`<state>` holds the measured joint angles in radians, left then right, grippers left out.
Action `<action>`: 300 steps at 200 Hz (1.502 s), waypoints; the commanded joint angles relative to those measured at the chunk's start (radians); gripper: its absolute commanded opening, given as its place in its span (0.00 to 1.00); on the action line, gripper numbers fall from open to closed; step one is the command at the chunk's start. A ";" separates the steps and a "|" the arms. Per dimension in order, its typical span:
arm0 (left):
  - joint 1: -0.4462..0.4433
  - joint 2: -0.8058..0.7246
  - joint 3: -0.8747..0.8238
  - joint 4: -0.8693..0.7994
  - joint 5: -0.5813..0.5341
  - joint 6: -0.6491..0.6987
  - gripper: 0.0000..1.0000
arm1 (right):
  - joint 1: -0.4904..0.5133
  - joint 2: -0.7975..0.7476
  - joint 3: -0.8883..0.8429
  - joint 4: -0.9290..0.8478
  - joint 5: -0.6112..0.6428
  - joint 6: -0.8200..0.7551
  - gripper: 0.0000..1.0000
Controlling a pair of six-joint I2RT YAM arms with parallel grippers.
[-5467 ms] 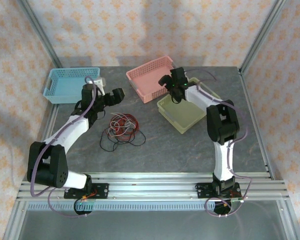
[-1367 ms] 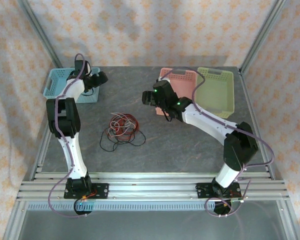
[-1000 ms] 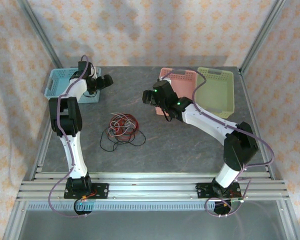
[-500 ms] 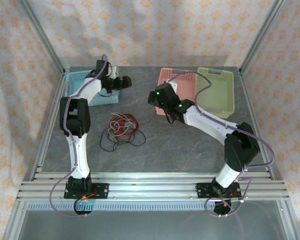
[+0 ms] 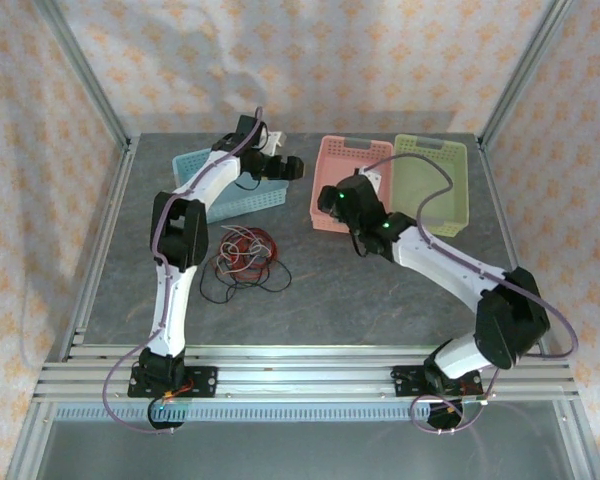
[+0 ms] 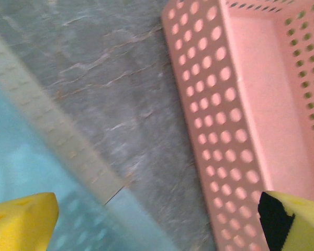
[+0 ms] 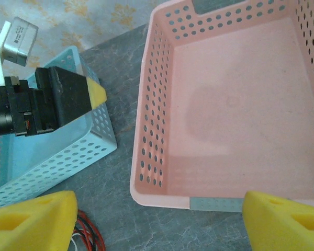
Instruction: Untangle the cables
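I am working over a grey, marbled worktop (image 5: 380, 290). Cream walls (image 5: 380, 60) with an orange flower print are enclosing it, silver frame posts (image 5: 80, 72) are rising at its corners, and soft light is falling evenly.

Cables (image 5: 242, 255) are a red, black and whitish mess on a grey marbled table (image 5: 360, 290). One light blue basket (image 5: 242, 203), one pink basket (image 5: 330, 170), one pale green basket (image 5: 458, 190). Walls (image 5: 380, 60) are pinkish-cream with an orange flower print. Pads (image 7: 34, 217) are bright yellow.

Overhead view; both wrist views near pink basket (image 6: 214, 104)
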<state>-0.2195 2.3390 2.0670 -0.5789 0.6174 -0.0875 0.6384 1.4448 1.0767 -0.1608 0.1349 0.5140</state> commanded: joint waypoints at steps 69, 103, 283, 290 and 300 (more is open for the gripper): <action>0.068 -0.401 -0.444 -0.025 -0.284 0.489 0.98 | 0.003 -0.188 -0.120 0.203 -0.073 -0.150 0.88; 0.101 -0.395 -0.481 -0.079 -0.249 0.529 0.96 | 0.003 -0.186 -0.118 0.235 -0.173 -0.147 0.92; 0.043 -0.180 -0.246 -0.176 -0.369 0.500 0.19 | 0.003 -0.144 -0.091 0.163 -0.208 -0.156 0.84; 0.035 -0.163 -0.224 -0.175 -0.371 0.493 0.17 | 0.003 -0.141 -0.088 0.153 -0.195 -0.155 0.84; 0.021 -0.137 -0.188 -0.171 -0.391 0.478 0.13 | 0.004 -0.138 -0.083 0.139 -0.177 -0.151 0.84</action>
<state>-0.1726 2.1395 1.7988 -0.7124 0.2893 0.4221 0.6384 1.2957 0.9657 0.0242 -0.0994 0.3649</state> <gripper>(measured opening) 0.168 0.841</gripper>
